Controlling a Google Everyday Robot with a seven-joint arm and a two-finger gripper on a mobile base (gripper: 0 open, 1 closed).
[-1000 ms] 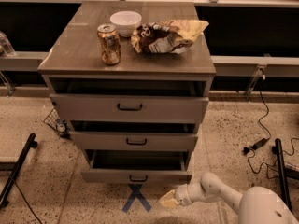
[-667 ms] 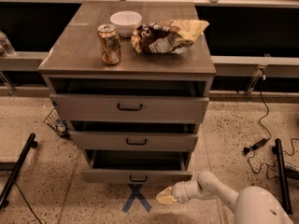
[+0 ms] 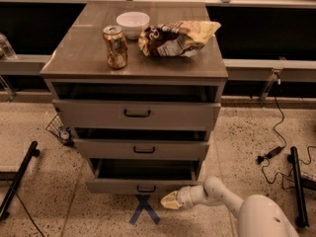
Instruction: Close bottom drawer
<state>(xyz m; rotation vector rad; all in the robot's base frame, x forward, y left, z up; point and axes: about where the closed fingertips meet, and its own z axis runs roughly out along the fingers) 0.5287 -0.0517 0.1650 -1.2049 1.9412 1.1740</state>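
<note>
The bottom drawer [image 3: 118, 185] is the lowest of three grey drawers and stands pulled out, showing its dark interior and a small dark handle [image 3: 146, 188] on its front. My gripper [image 3: 169, 201] is low over the floor, just right of and slightly below that handle, close in front of the drawer front. The white arm runs back to the lower right. The middle drawer [image 3: 143, 149] and the top drawer [image 3: 137, 113] also stand slightly out.
On the cabinet top [image 3: 79, 48] stand a soda can [image 3: 115, 47], a white bowl [image 3: 133, 24] and a chip bag [image 3: 177, 37]. A blue X of tape [image 3: 144, 209] marks the floor. Cables [image 3: 276, 147] and black stand legs [image 3: 19, 177] lie either side.
My gripper has moved left along the floor toward the bottom drawer's front and handle. The drawers have not visibly moved.
</note>
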